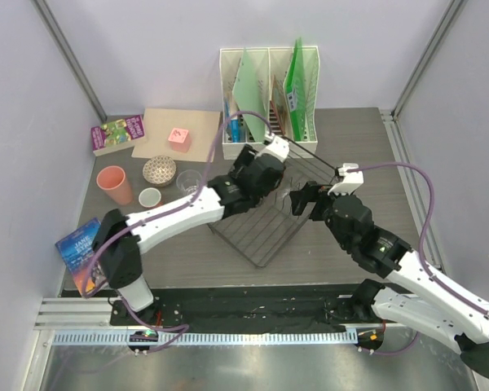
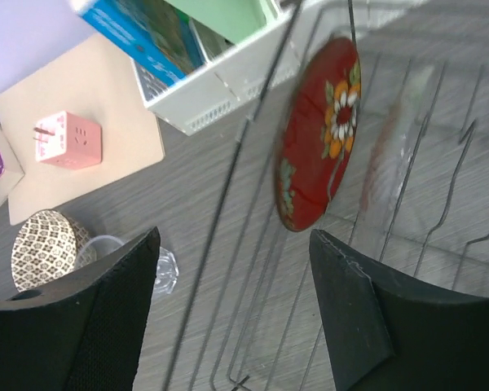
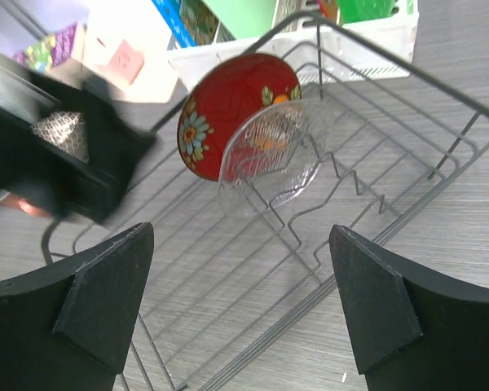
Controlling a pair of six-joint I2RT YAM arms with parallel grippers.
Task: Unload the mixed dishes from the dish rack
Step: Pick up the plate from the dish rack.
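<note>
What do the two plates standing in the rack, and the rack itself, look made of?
Red flowered plate: glossy and opaque, ceramic or melamine.
Clear plate: see-through and ribbed, glass or plastic.
Dish rack: thin dark wire, likely coated metal.

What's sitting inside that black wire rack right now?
A red flowered plate stands on edge in the dish rack, with a clear glass dish upright just beside it. Nothing else shows inside. From above, the left arm hides the red plate.
</note>
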